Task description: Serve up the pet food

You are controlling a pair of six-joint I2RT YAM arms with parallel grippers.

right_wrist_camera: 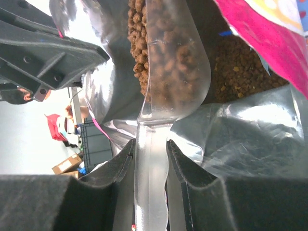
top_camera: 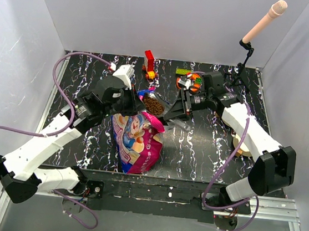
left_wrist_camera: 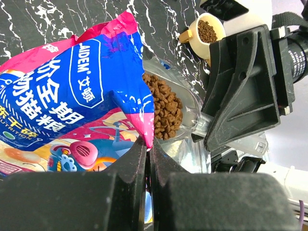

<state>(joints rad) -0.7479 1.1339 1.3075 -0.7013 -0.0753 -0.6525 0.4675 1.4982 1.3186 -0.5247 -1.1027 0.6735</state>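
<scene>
So the black marbled tabletop [top_camera: 206,149] is the biggest thing here, with the two white arms reaching in from the near edge: the left arm [top_camera: 44,147] angles in toward the middle and the right arm [top_camera: 253,135] bends over from the other side. Between them the glossy pink, white and blue bag [top_camera: 137,141] lies in the middle of the tabletop, its open mouth pointing toward the back. The left end effector [left_wrist_camera: 148,154] is clamped tight on the pink lip of that mouth, fingers pressed together with the edge of the bag caught between them. The right end effector [right_wrist_camera: 150,149] is closed around the handle of a clear plastic scoop [right_wrist_camera: 175,72], with a finger on each side of the handle. The scoop's bowl is poked into the bag's mouth and it's loaded with kibble [left_wrist_camera: 163,108], and there's more of the brown pellets loose in the silver-lined inside of the bag behind it. In the left wrist view there's also a small cream cup [left_wrist_camera: 191,37] on the tabletop beyond the bag, with some kibble in it already. Way at the back sit a few colourful toy blocks [top_camera: 149,59], well apart from the bag.
</scene>
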